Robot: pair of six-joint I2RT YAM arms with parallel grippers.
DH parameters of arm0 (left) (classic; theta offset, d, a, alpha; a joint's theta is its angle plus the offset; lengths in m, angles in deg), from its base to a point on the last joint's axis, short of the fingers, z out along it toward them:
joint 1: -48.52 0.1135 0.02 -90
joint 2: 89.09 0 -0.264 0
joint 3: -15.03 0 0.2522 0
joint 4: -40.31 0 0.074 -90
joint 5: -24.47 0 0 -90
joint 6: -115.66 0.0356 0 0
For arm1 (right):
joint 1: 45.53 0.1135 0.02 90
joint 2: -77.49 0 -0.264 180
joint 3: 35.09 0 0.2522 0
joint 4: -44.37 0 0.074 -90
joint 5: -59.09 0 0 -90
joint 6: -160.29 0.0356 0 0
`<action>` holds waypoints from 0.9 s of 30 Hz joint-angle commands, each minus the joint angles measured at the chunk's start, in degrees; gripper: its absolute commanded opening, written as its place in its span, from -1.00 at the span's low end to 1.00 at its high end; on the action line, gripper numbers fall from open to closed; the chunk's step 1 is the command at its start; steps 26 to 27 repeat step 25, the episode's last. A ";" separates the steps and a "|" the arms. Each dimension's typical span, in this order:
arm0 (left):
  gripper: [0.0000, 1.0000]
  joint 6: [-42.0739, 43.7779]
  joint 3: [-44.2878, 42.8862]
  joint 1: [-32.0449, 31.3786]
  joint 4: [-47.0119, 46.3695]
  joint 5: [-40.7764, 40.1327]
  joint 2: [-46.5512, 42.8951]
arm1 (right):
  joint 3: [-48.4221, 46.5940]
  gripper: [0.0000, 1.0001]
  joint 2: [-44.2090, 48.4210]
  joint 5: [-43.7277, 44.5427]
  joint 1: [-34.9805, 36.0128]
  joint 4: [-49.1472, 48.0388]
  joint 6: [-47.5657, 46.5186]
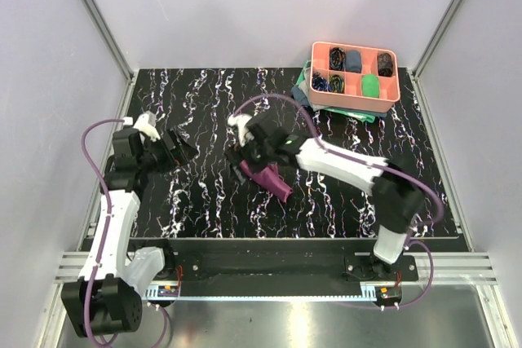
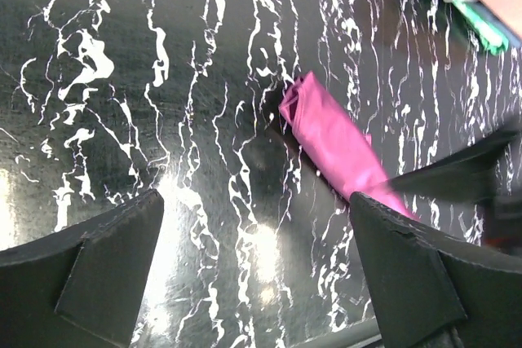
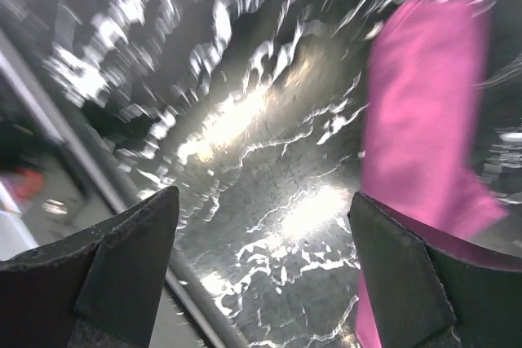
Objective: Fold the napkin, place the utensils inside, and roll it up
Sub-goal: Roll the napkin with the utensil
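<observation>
Black marbled counter [image 1: 204,103] carried the plum napkin [image 1: 276,185] rolled near its centre, utensils unseen and judged wrapped inside, right jaws released at its far end, left jaws released toward the left edge; rolling looked complete, next calling for clean withdrawal.

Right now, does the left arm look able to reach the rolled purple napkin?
Probably yes: the left hand is open and faces the napkin with only table between, though the right hand hovers right by it.
</observation>
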 commanded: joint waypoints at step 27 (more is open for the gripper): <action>0.97 10.07 0.64 0.24 -0.01 1.08 -17.20 | 39.88 0.89 53.02 17.61 -27.64 -9.21 11.07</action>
